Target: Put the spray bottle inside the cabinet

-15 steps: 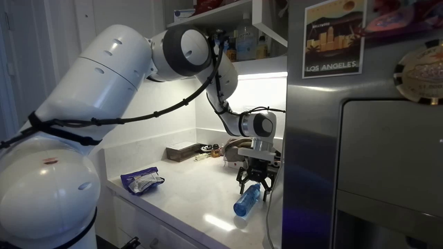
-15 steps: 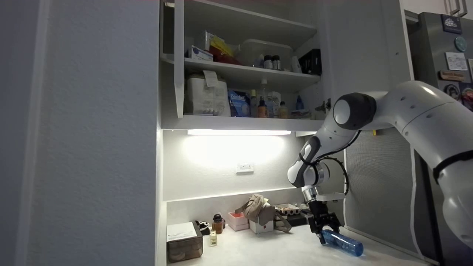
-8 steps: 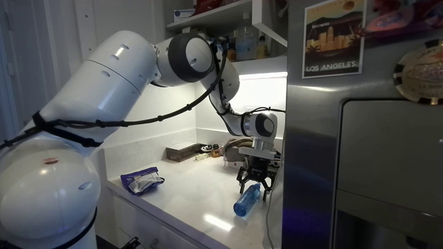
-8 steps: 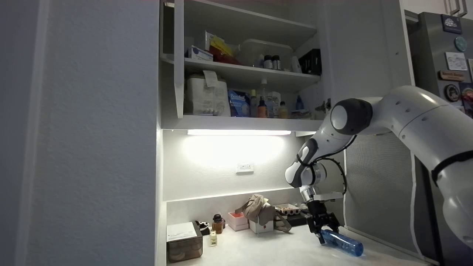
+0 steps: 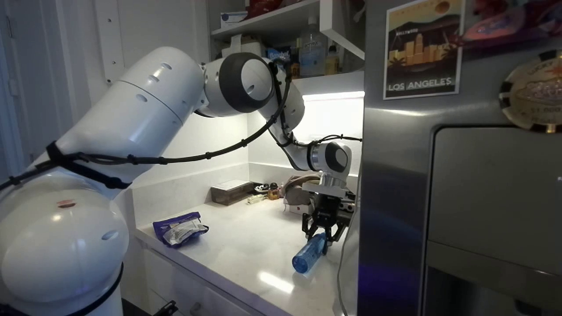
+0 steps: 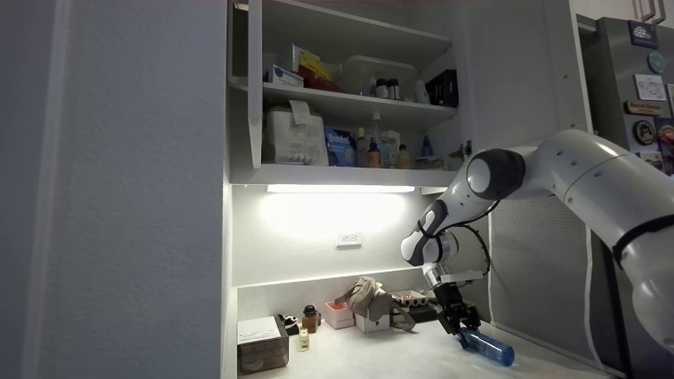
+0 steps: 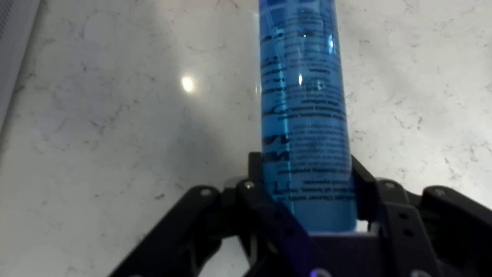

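One slim translucent blue spray bottle (image 7: pixel 307 115) lies on its side on the white, grey-flecked table (image 5: pixel 246 245), at the end towards the brushed-steel refrigerator (image 5: pixel 395 184). Black two-fingered end effector (image 7: pixel 306 169) stands narrow on the bottle, one finger against each flank; bottle held, spray top hidden. Well apart, at the table's front edge: crumpled purple-and-white packet (image 5: pixel 180 230). By the walls (image 6: pixel 305 258): smoke-brown box with white top (image 6: pixel 263 355), taupe cloth bundle (image 6: pixel 362 300). Overhead: white wall-mounted cabinet (image 6: pixel 337 176), both doors (image 6: pixel 521 68) swung out, shelves (image 6: pixel 358 101) stocked with boxes (image 6: pixel 286 77) and bottles (image 6: pixel 374 158)
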